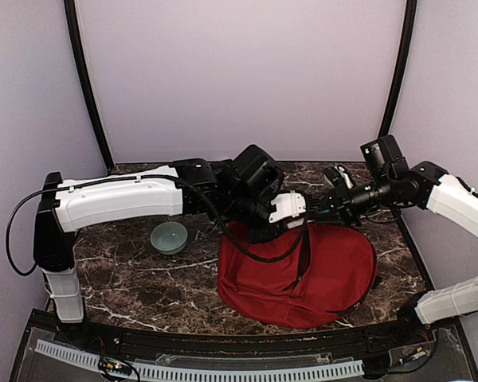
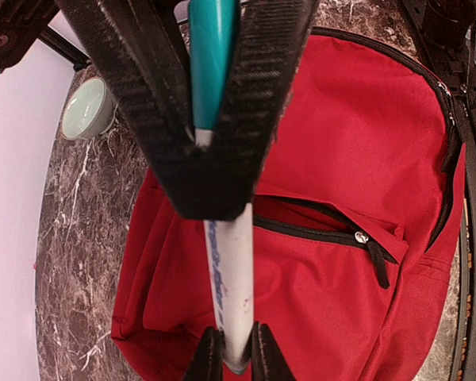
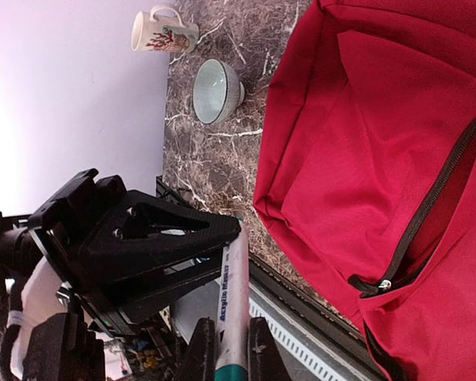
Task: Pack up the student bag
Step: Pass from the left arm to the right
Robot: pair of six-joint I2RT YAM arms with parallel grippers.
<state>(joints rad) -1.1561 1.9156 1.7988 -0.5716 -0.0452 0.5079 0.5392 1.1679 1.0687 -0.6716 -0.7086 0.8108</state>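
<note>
At my left, a pale green bowl [image 1: 169, 236] sits on the dark marble table [image 1: 127, 278], with a printed mug [image 3: 163, 32] near it by the wall. My left claw [image 2: 210, 171] is narrow and clamped on a marker [image 2: 230, 278], pinching its white end between the pads. The white barrel runs on from there above the student bag [image 1: 303, 274].

The bag lies flat on the table, right of the bowl and apart from it, under both my wrists, and it is the biggest thing here. Its fabric is a soft deep red, rumpled along the near edge. A dark zipper runs round the rim. A second dark zipper crosses the front pocket, and the pocket's mouth gapes a little beside a small metal slider with a black pull.

My right claw [image 3: 232, 349] is narrow too. Its fingers press on either side of the marker's other end, so I hold the marker between both claws.
</note>
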